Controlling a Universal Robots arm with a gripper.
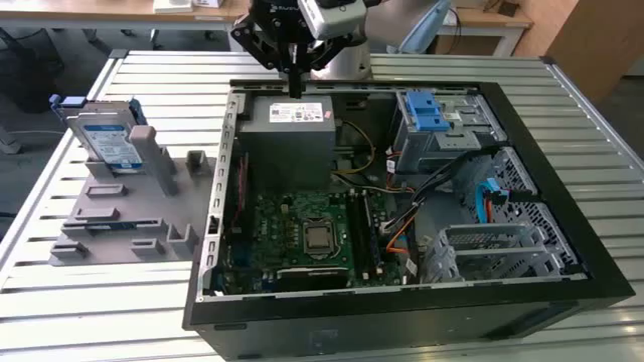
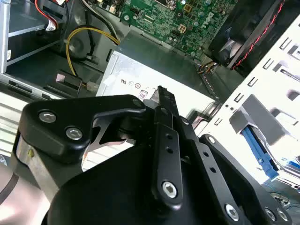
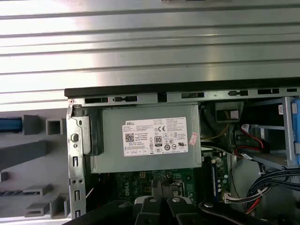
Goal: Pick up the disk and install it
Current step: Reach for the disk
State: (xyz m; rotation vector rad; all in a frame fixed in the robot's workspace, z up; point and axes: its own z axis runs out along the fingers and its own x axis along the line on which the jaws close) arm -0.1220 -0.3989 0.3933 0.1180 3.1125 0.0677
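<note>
A metal bench (image 1: 101, 317) made of long slats carries everything. At its near edge sits a big black computer case (image 1: 403, 317), lying open so you can look inside.

Inside the case, the part closest to the near edge holds a green board (image 1: 302, 226). Beside it, on the exterior view's right, is a silver cage (image 1: 493, 249).

On the bench just beside the case, on the exterior view's left, lies a grey holder (image 1: 121, 219) with slots and little blocks.

Farther back in the case is a grey power box (image 1: 292, 143) with a white sticker on top. A blue latch (image 1: 427, 113) sits next to it on the exterior view's right.

The disk (image 1: 113, 143) stands up on its edge at the far end of the grey holder. That is toward the bench's far corner on the exterior view's left. Its white and blue label faces the near edge. The disk is outside the case, and nothing is holding it.

The black fingers (image 1: 295, 81) hang over the far end of the grey power box, by the case's far wall. They are pressed together with nothing between them. They are well apart from the disk. I cannot tell if the tips touch the box. Both wrist views show the shut fingers (image 3: 159, 194) (image 2: 164, 101) with the box's sticker beyond them.
</note>
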